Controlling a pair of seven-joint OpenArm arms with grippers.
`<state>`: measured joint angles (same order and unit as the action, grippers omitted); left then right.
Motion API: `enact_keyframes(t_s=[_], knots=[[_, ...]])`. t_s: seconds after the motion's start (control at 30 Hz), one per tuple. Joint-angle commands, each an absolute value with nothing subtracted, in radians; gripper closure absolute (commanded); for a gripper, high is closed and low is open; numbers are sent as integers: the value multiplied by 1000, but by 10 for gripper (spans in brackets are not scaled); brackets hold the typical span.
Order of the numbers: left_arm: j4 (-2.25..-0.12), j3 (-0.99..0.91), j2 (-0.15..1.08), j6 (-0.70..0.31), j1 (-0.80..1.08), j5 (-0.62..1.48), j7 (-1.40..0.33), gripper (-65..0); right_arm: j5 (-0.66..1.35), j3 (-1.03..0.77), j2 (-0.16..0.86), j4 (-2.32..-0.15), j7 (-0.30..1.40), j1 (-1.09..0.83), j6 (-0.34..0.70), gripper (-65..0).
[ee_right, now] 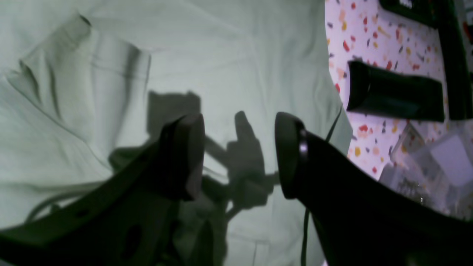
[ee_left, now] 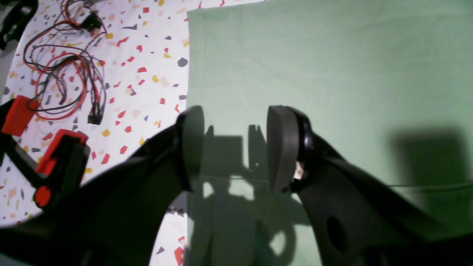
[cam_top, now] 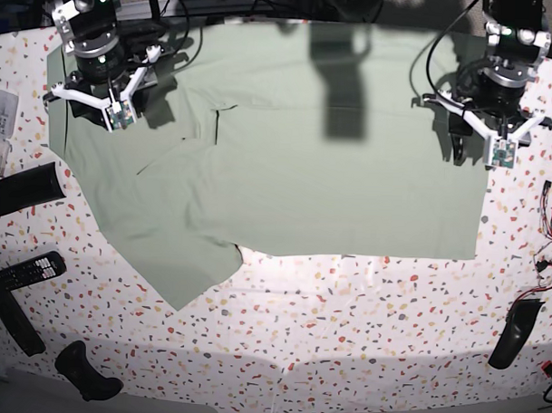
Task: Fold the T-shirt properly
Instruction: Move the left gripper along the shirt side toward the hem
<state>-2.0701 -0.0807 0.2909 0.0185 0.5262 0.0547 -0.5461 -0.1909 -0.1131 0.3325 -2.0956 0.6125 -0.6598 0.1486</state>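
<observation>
Left end effector [ee_left: 234,147]: pads stand apart with nothing between them, bare green cloth visible through the gap. It hangs above the T-shirt [ee_left: 314,74] close to the shirt's straight side edge, and its shadow falls on the cloth directly beneath. A thin dark seam line runs across the fabric just under the pads. In the base view this end effector [cam_top: 498,153] sits at the shirt's right edge, over the border between cloth and table.

Right end effector [ee_right: 239,155]: pads likewise apart, empty, poised over rumpled fabric. A folded flap of cloth with stitched seams, possibly a sleeve, lies up and to the left of the pads in the right wrist view. In the base view the end effector [cam_top: 119,113] is over the shirt's upper left area.

T-shirt [cam_top: 305,162]: spread mostly flat on the speckled terrazzo-pattern table [cam_top: 344,336], covering the upper middle of it. Right portion smooth and rectangular; left portion creased, with one pointed corner reaching down towards the front of the table.

Surroundings, left wrist view: a tangle of red and black wires [ee_left: 66,70] lies on the table well clear of the shirt's edge. Right wrist view: a black oblong object [ee_right: 395,96] rests on the table beside the shirt. Base view: a remote control [cam_top: 29,270] lies at the left edge, apart from the shirt.
</observation>
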Motion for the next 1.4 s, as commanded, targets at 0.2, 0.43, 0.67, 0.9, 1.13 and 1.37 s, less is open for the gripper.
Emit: enact_keyframes(t_s=[0.2, 0.43, 0.67, 0.9, 1.13, 1.37], knots=[[-2087, -85, 314, 23, 402, 49, -474, -249, -39, -118, 341, -2117, 691, -564, 182, -297], [-2087, -85, 319, 23, 268, 52, -477, -249, 39, -117, 340, -2117, 614, -540, 221, -297], [-2086, -85, 319, 25, 189, 52, -505, -402, 64, -118, 340, -2117, 612, -526, 234, -408], [-1993, -86, 319, -50, 72, 52, -579, -434, 112, -117, 340, -2117, 610, -526, 235, -416], [-1524, -86, 319, -266, -171, 52, -576, -434, 113, -117, 341, -2117, 601, -526, 235, -415], [-1074, -85, 358, -263, -413, 117, -553, -434, 113, -117, 341, -2117, 616, -526, 235, -415]])
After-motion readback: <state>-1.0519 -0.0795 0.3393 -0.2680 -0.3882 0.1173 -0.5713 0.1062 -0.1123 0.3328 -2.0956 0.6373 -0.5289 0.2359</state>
